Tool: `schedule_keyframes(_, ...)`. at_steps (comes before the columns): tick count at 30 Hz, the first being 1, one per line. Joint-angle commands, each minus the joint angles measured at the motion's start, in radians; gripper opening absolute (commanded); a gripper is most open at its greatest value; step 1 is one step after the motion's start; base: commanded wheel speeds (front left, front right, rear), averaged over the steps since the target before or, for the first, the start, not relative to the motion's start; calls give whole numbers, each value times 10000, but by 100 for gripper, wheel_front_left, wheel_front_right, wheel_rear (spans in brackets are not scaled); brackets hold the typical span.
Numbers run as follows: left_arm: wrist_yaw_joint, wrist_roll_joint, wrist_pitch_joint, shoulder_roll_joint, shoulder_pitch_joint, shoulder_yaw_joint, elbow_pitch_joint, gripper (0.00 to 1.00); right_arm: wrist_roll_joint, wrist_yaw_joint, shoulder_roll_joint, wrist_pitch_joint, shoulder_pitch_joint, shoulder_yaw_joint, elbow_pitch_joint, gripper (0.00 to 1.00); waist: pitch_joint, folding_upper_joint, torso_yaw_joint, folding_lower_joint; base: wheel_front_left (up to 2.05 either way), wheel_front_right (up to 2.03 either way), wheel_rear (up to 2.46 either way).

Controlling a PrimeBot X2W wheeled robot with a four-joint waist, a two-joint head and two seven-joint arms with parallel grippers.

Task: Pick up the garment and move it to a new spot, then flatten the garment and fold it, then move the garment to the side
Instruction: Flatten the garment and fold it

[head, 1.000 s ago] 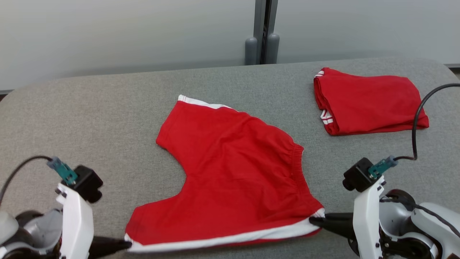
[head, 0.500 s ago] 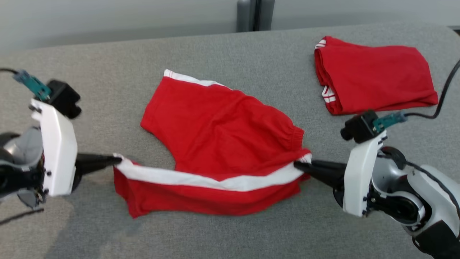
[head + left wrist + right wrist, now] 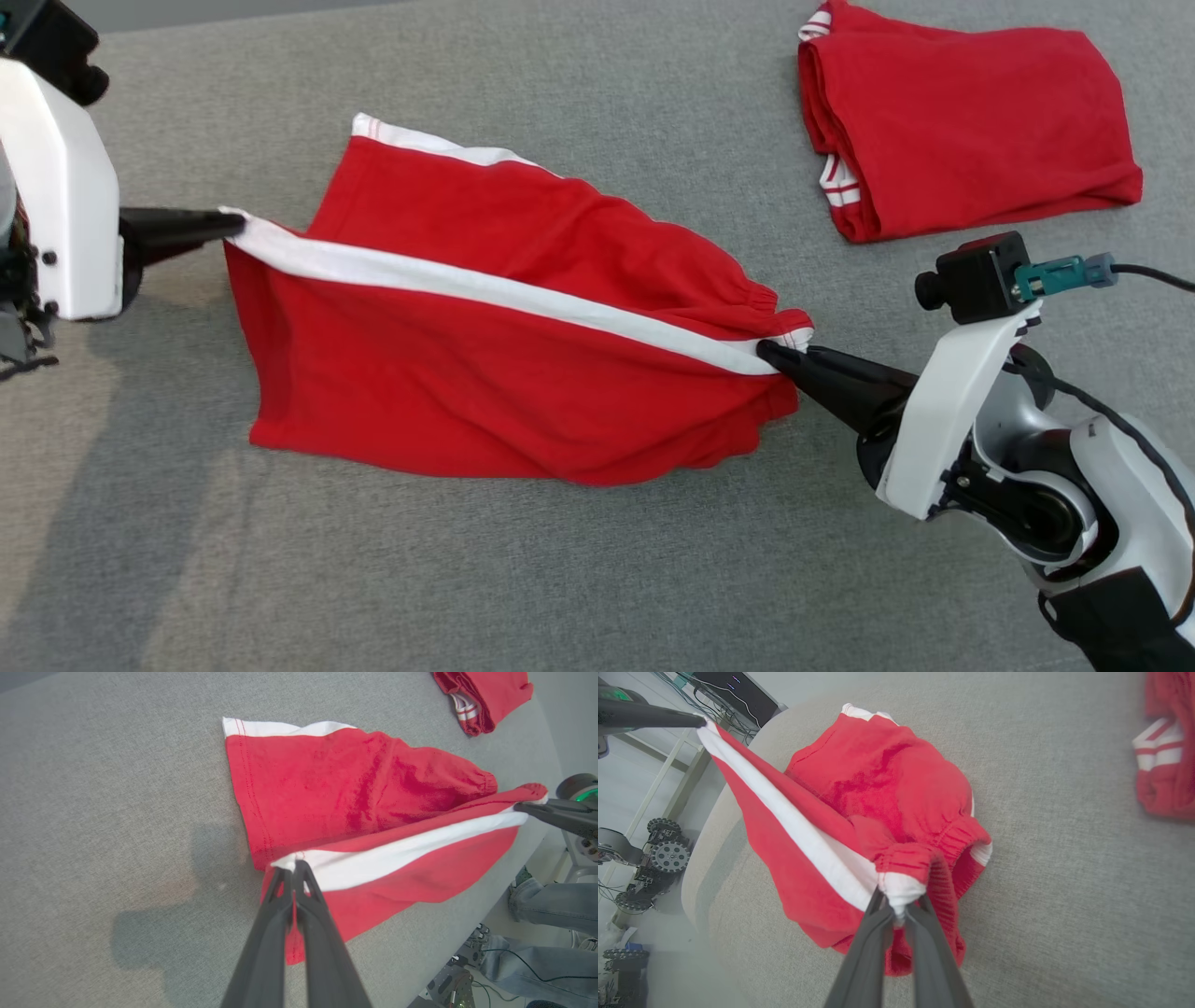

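Note:
The garment point(image 3: 467, 373) is a pair of red shorts with white side stripes, half lifted off the grey table. My left gripper point(image 3: 233, 222) is shut on one end of the white-striped edge, at the hem corner. My right gripper point(image 3: 767, 353) is shut on the other end, at the elastic waistband. The stripe is stretched taut between them and red cloth hangs down below it. The far leg point(image 3: 411, 177) still lies flat on the table. In the left wrist view my fingers point(image 3: 289, 877) pinch the hem; in the right wrist view the fingers point(image 3: 896, 910) pinch the waistband.
A second pair of red shorts point(image 3: 962, 140), folded, lies at the far right of the grey padded table point(image 3: 560, 579). Beyond the table edge the left wrist view shows a person's legs in jeans point(image 3: 551, 905). Wheeled equipment point(image 3: 663, 854) stands on the floor in the right wrist view.
Both grippers have lifted the near striped edge and carried it away from me, over the rest of the shorts. The head camera has tilted down, so the whole scene has shifted.

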Motion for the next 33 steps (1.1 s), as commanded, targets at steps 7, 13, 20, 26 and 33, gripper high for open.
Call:
schedule_keyframes(7, -169, 554, 47, -203, -841, 108, 998, 0, -636, 7, 700, 171, 532, -702, -564, 0, 493, 0, -507, 0, 0, 0, 0)
schedule_keyframes(13, -260, 768, 200, -352, -1384, 161, 1414, 0, -980, 7, 1344, -14, 710, -1239, -1145, 0, 801, 0, -853, 0, 0, 0, 0)
schedule_keyframes(20, -293, 1089, 281, -390, -1981, 221, 2097, 0, -1304, 7, 2068, -87, 525, -1482, -1379, 0, 1268, 0, -1323, 0, 0, 0, 0)
schedule_keyframes(26, -321, 1291, 328, -441, -2352, 229, 2718, 0, -1531, 5, 2491, -290, 350, -1599, -1237, 0, 1627, 0, -1642, 0, 0, 0, 0)
schedule_keyframes(33, -390, 1461, 125, -495, -2485, 204, 3282, 0, -1577, 5, 2728, -558, 97, -1460, -972, 0, 1926, 0, -1894, 0, 0, 0, 0)
